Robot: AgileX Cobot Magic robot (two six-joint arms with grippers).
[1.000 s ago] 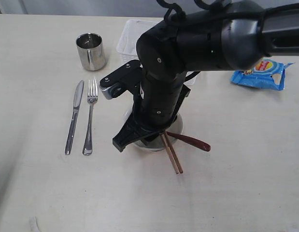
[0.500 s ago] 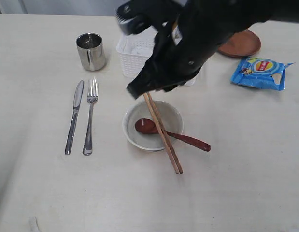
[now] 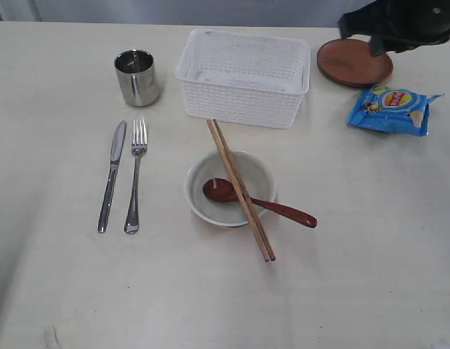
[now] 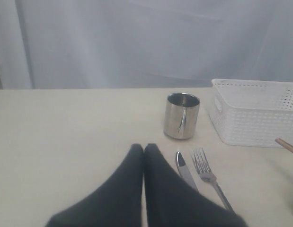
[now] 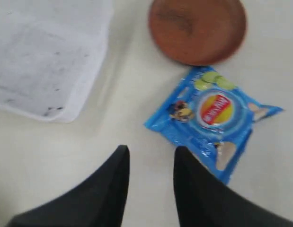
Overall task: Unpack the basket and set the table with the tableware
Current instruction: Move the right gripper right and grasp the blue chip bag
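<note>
Basket [image 3: 243, 109] at upper centre of the exterior view: white plastic, rectangular, walls pierced with a fine grid of holes, rim smooth and rounded, its floor in plain sight. It stands on the pale off-white surface [image 3: 355, 283], which is plain and smooth.

On to the tableware. Upper left, a small steel cup [image 3: 136, 76], shiny, cylindrical, upright. Below it a steel knife [image 3: 112, 178] and fork [image 3: 135, 174] lie side by side, close but apart, handles toward the lower edge.

Centre frame, an off-white round bowl [image 3: 198, 190], smooth-walled, sits just below the basket. A dark red-brown spoon [image 3: 286, 211] rests with its head inside the bowl and its handle out over the rim toward the lower right. Two slim wooden chopsticks [image 3: 243, 196] lie together diagonally across the bowl, upper tips up by the basket's front wall, lower ends down on the surface.

Upper right, a brown round plate [image 3: 354, 63], flat and matte. Just below it lies a crinkly blue chip bag [image 3: 390, 109].

And the jaws. Left gripper [image 4: 144, 147]: black tapered jaws pressed tip to tip with nothing between them, and the knife blade showing right beside them. Right gripper [image 5: 151, 152]: jaws parted with a clear gap, gripping nothing, over bare surface between the basket's corner and the chip bag.
</note>
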